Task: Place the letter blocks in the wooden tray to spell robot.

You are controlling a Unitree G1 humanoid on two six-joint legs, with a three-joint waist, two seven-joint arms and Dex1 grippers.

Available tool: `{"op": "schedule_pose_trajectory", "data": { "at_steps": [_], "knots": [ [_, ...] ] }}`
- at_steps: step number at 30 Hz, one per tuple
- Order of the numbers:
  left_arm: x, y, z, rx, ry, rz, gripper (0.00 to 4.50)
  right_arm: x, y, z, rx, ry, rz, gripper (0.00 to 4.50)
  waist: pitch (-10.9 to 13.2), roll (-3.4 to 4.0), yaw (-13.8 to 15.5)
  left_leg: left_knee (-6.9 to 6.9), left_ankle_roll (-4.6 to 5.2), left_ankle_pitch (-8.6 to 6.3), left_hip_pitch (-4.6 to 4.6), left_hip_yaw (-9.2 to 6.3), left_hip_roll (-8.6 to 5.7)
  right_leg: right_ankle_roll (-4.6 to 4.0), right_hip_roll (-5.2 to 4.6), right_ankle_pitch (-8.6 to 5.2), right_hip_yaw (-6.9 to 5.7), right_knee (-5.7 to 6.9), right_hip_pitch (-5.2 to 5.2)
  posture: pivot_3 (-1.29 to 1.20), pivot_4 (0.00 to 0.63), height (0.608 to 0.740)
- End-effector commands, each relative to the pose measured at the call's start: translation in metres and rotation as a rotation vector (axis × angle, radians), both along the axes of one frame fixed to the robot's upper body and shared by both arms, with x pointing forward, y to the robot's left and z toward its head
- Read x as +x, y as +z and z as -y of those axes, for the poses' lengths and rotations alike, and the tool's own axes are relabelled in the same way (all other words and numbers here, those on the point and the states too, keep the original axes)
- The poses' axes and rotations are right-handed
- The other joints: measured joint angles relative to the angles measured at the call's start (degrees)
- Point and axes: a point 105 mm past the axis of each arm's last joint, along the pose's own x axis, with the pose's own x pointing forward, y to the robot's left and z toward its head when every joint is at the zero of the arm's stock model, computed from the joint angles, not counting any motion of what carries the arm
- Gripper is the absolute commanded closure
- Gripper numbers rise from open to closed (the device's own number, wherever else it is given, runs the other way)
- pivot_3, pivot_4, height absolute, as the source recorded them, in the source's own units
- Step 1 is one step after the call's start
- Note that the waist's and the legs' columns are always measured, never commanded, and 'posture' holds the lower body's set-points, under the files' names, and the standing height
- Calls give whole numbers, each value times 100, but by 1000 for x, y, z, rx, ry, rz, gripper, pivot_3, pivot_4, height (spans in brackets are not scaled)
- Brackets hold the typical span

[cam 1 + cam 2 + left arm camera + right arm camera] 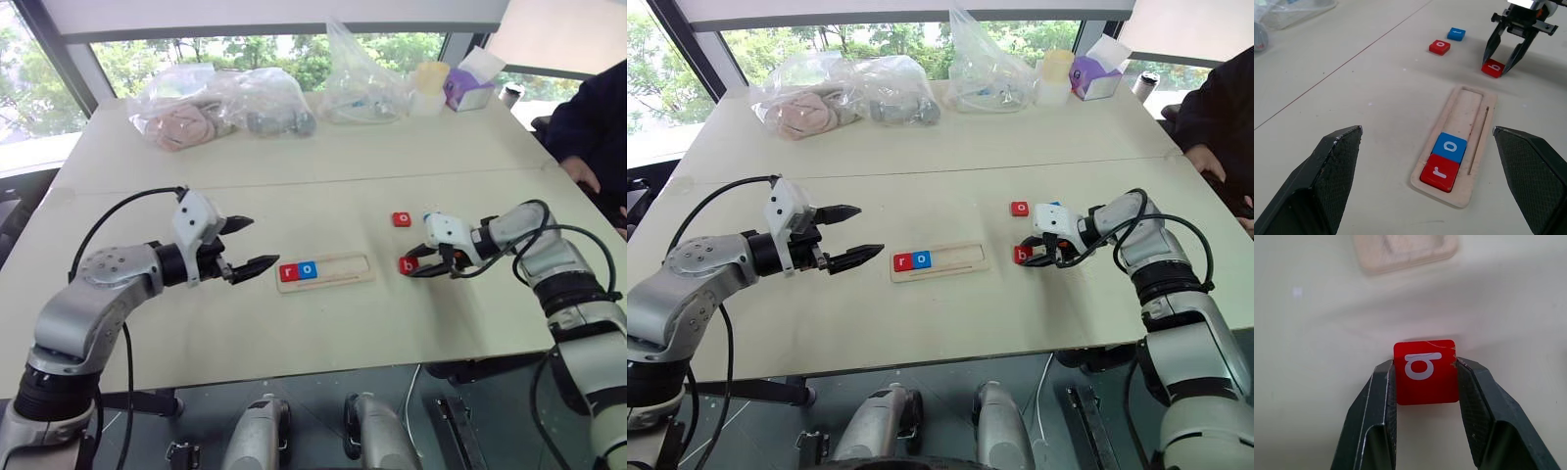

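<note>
The wooden tray (340,270) lies in the middle of the table with a red "r" block (288,272) and a blue "o" block (308,270) side by side at its left end. To its right, my right gripper (416,264) is shut on a red "b" block (1426,372), which sits low at the table surface. A red "o" block (402,219) lies just beyond it, and a blue "t" block (1456,34) lies past that. My left gripper (263,243) hovers open to the left of the tray, holding nothing.
Clear plastic bags (211,108) of items, a cup and a purple tissue box (468,90) line the table's far side. A person's dark sleeve (593,113) and hand (580,174) are at the far right edge.
</note>
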Motion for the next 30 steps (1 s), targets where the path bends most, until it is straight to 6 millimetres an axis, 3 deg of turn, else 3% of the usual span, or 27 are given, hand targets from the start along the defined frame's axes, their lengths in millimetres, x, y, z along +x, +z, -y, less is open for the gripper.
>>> {"op": "schedule_pose_trajectory", "data": {
  "at_steps": [1, 7, 14, 21, 30],
  "knots": [
    [-2, 12, -3, 0, 3, 57, 0, -4, 40, -34, 57, 129, 84, 3361, 2, 3, 8, 0, 0, 0, 0, 0, 0, 1, 0, 1, 0, 1, -2, 0, 150, 725],
    [-7, 9, -3, 11, -2, 53, 0, -12, 40, -74, 53, 216, 74, 3361, 2, 3, 23, 0, -1, -1, 0, -1, 0, 0, -1, 0, -1, 3, -2, 0, 150, 725],
    [-24, 2, -5, 60, -52, 21, 0, -10, 28, -101, 23, 260, 71, 3361, 2, 3, 11, -2, -1, -1, -2, 0, -1, -2, -4, -1, -1, 1, -6, 0, 150, 725],
    [-37, -3, -11, 113, -96, -2, 0, -6, 26, -117, 38, 274, 82, 3361, 2, 4, 14, -2, -3, -1, -2, 0, 1, -5, -3, 0, -1, 3, -10, 0, 150, 725],
    [-37, -2, -9, 111, -104, 11, 0, -3, 20, -123, 38, 274, 84, 3361, 2, 4, 1, -3, -4, -1, -2, 0, 0, -4, -3, 0, -1, 2, -9, 0, 150, 725]
  ]
}}
